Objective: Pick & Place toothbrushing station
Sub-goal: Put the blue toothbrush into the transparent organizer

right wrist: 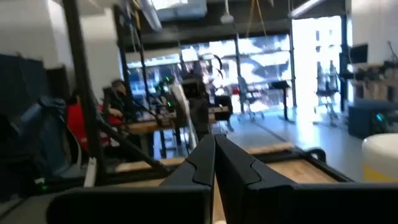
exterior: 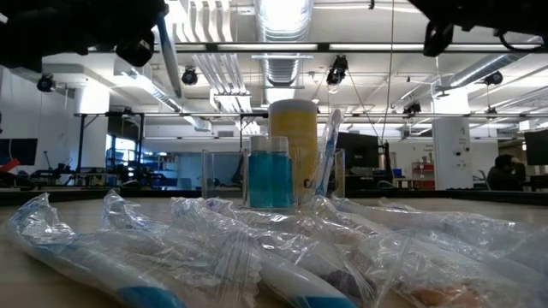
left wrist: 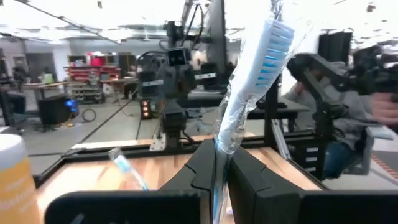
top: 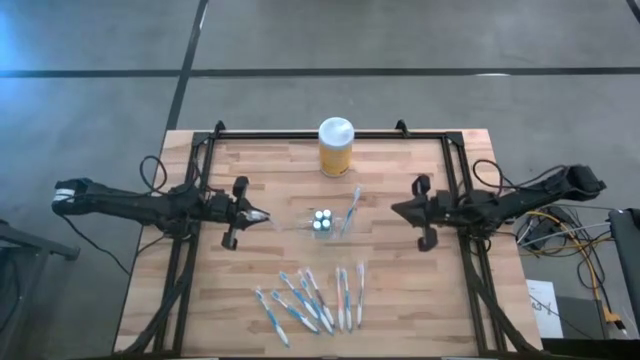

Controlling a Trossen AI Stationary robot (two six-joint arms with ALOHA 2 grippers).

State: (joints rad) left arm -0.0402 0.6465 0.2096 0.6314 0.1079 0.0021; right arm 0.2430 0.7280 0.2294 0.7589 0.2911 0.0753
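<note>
The clear holder [top: 322,222] stands mid-table with small white-capped tubes in it. A blue-and-white toothbrush [top: 352,205] leans out of it on its right side; the low view shows the holder [exterior: 270,178] from the front. Several wrapped toothbrushes [top: 310,300] lie flat near the front edge. My left gripper [top: 262,217] hovers left of the holder, shut on a wrapped toothbrush [left wrist: 258,74]. My right gripper [top: 396,209] hovers right of the holder, shut, with nothing between its fingers [right wrist: 214,146]. My left gripper pinches the wrapped toothbrush between its two fingers at the neck, wrapper and all. The fingers come about level from the table's left. The brush hangs slantwise from the fingertips, bristle head [left wrist: 273,46] uppermost, clear of the table.
A yellow jar with a white lid [top: 336,147] stands at the table's far edge behind the holder. Black frame rails [top: 195,180] run along the left and right sides. A person [left wrist: 354,118] is beyond the table's right side.
</note>
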